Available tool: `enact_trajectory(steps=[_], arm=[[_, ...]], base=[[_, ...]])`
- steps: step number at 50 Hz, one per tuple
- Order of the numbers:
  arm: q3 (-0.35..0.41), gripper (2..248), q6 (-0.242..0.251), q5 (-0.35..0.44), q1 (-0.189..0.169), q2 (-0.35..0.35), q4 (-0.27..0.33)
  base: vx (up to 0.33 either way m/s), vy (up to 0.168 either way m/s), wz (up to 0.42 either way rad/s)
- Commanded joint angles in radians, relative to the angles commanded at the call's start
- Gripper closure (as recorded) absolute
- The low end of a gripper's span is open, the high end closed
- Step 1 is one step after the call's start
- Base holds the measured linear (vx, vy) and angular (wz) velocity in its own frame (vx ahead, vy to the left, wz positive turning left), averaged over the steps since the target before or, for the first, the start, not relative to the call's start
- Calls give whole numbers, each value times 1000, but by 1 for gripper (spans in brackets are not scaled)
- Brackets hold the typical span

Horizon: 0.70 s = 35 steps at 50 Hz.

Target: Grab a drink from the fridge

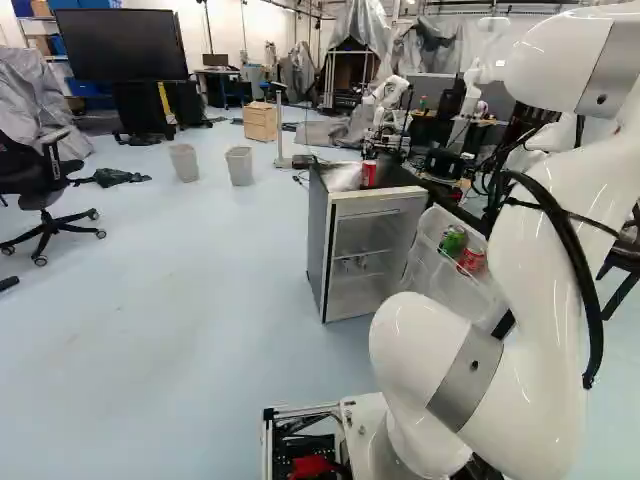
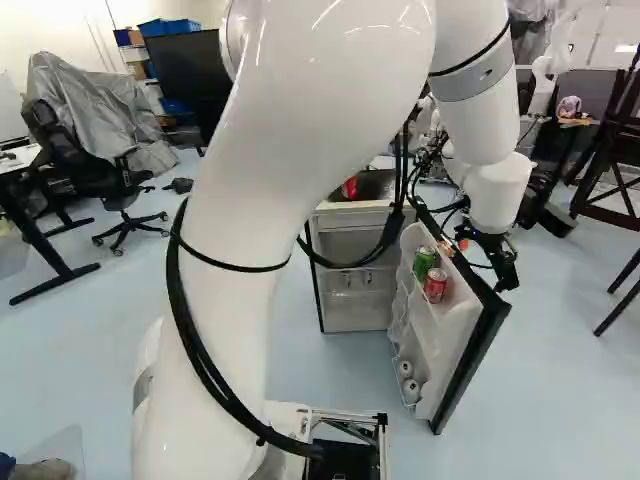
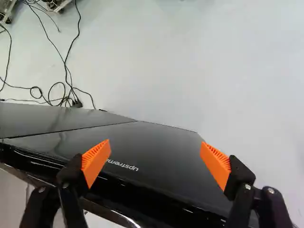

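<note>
Over the outer side of the opened fridge door (image 2: pixel 470 345), my gripper (image 2: pixel 500 262) points downward. In the wrist view the gripper (image 3: pixel 156 164) has its orange pads wide apart, nothing held, with the black outer face of the door (image 3: pixel 156 147) beyond and below them. The small fridge (image 1: pixel 370 255) stands with its interior showing. On the door's inner shelf sit a green can (image 1: pixel 453 241) and a red can (image 1: pixel 471 262), side by side. White round items (image 2: pixel 408 378) lie in the door's bottom rack.
Another red can (image 1: pixel 369 174) stands on the fridge top. Loose cables (image 3: pixel 66 88) lie on the floor beyond the door. Another robot (image 1: pixel 390 100) is behind the fridge. Two bins (image 1: pixel 240 165) and an office chair (image 1: pixel 48 185) stand farther left in the left base view.
</note>
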<state>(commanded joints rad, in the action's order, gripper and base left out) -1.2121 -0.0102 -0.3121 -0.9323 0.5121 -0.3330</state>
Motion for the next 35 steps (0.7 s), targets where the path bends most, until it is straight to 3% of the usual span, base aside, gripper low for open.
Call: enact_trajectory(steps=[15, 35], arm=[[0, 3, 0, -19, 0, 1, 0], [0, 3, 0, -148, 0, 1, 0]], base=[[0, 0, 0], [0, 0, 0]])
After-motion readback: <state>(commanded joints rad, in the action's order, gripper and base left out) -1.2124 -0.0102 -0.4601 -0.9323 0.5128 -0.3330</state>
